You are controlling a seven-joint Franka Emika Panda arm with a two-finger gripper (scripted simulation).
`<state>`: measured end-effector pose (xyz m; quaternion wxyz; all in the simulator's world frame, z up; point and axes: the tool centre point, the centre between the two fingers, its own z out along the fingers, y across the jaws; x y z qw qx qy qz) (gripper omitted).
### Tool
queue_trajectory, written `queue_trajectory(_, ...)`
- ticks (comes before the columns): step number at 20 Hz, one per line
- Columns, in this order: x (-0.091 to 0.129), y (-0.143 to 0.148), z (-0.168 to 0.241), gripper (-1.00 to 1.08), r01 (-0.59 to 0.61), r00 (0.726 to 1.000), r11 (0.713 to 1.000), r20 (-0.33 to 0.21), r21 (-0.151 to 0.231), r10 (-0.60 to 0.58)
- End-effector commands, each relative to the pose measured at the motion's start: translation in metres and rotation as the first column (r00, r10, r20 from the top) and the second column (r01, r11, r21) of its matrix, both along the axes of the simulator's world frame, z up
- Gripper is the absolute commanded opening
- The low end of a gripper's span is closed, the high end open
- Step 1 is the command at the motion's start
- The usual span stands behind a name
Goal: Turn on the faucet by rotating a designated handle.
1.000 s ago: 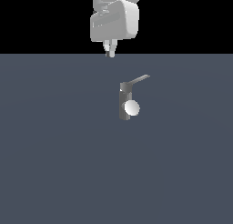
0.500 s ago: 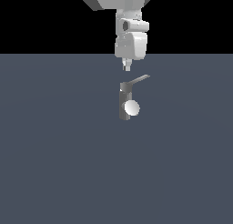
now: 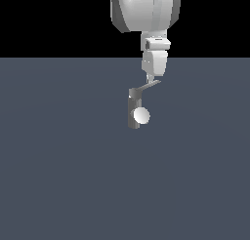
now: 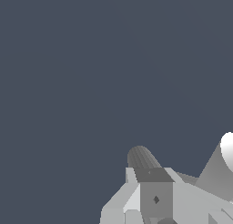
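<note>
The gripper hangs at the outer end of the handle, which juts from the top of the faucet standing mid-floor, likely placed to push it round, though whether its jaws are parted or closed I cannot tell.

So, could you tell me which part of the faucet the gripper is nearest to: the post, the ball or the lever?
The handle: the gripper sits right at its outer end, above the faucet post and the white ball.
</note>
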<state>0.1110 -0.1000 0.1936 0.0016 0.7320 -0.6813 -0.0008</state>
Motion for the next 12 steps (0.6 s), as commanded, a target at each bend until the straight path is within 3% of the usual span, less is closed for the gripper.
queue_trajectory(1, 0.005, -0.010, -0.006, -1.00, 0.040, 0.999, 0.999, 0.002, 0.000, -0.040)
queue_trajectory(12, 0.008, -0.022, -0.011, -1.00, 0.081, 0.997, 0.997, 0.003, 0.001, -0.081)
